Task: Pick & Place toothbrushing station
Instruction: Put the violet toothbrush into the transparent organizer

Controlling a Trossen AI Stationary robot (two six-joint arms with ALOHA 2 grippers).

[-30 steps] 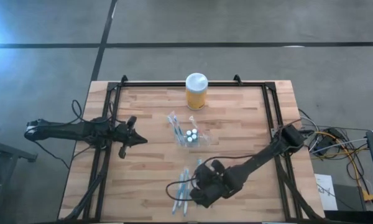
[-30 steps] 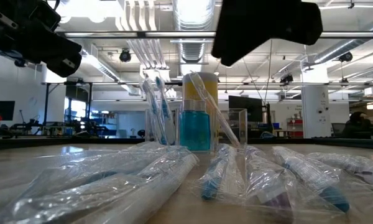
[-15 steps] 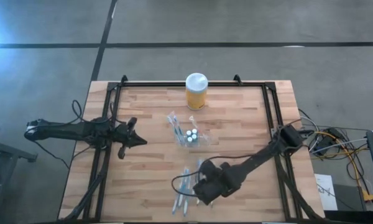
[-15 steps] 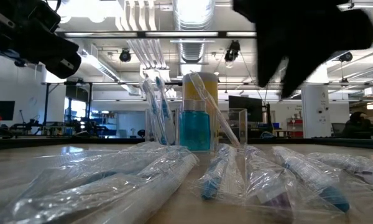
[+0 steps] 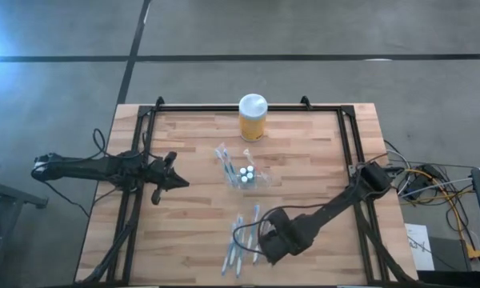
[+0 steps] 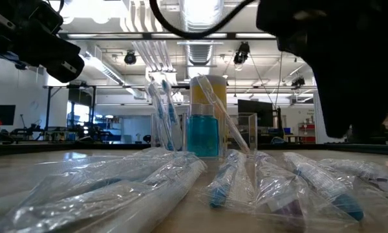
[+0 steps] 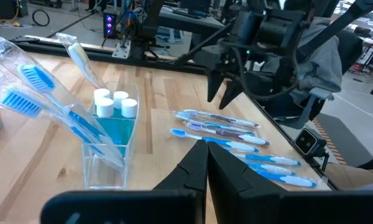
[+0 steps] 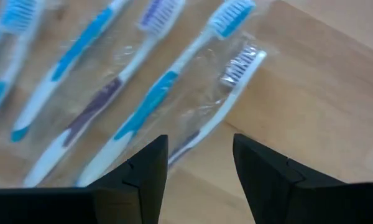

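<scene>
The toothbrushing station (image 5: 245, 175) is a small clear holder at the table's middle. It stands on its base and holds white-capped blue bottles (image 7: 114, 102) and wrapped toothbrushes (image 6: 163, 110). Several more wrapped toothbrushes (image 5: 240, 240) lie flat near the front edge. My right gripper (image 8: 199, 168) hangs open just above the right side of that pile, fingers pointing down and touching nothing; the left wrist view shows it beyond the brushes (image 7: 224, 93). My left gripper (image 7: 206, 163) is shut and empty, held above the table left of the station (image 5: 174, 181).
A yellow jar with a white lid (image 5: 253, 118) stands at the far edge, behind the station. A black frame (image 5: 348, 136) runs along the table's sides. Bare wood (image 5: 304, 176) lies right of the station and between it and the pile.
My right gripper has shifted a little toward the table's right edge and come lower over the pile of wrapped toothbrushes. The toothbrushes and the station lie as before.
</scene>
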